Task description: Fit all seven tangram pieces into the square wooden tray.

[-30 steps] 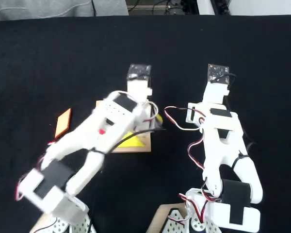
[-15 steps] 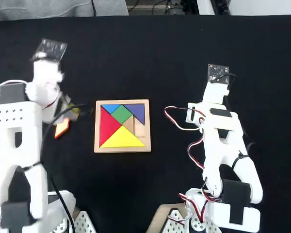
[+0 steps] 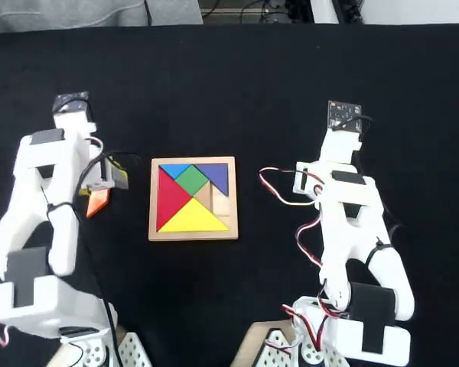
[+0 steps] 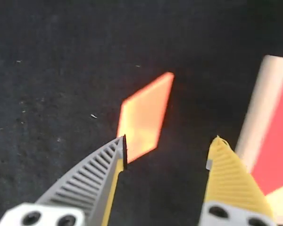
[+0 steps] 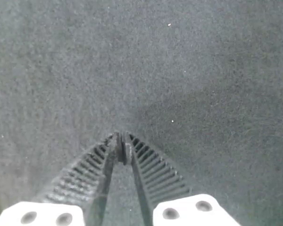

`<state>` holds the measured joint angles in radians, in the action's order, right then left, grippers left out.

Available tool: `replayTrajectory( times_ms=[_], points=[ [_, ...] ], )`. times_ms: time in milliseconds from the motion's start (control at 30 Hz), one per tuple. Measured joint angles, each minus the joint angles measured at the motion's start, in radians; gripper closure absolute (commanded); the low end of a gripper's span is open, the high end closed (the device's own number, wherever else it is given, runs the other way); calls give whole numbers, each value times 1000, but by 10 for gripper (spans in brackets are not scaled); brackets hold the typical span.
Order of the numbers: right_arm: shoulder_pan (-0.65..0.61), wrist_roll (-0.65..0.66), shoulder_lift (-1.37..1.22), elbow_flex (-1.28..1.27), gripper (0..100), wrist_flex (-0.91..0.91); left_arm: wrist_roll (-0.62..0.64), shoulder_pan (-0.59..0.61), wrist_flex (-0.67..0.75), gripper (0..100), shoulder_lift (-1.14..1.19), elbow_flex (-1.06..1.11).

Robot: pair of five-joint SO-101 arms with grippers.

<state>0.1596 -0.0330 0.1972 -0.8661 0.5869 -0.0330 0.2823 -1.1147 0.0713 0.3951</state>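
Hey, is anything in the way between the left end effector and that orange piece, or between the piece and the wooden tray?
Nothing visible. The open left end effector hangs just over the orange piece, and only bare black cloth lies between that piece and the wooden tray. Its free slot is uncovered.

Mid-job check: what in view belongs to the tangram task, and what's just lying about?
Job: wooden tray; coloured pieces seated in it; orange piece outside it on the table; left tool, open over that piece.
Lying about: grey cloth and cables beyond the table's far edge; right tool, shut, over bare table.
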Motion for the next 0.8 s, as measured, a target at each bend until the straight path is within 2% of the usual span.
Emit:
replayTrajectory(
  times_ms=[200, 800],
  points=[
    [0, 0, 0, 0, 987, 0, -2, 31, 18, 715, 68, 0],
    [0, 0, 0, 0, 987, 0, 2, 5, 107, 715, 77, -2]
  ],
)
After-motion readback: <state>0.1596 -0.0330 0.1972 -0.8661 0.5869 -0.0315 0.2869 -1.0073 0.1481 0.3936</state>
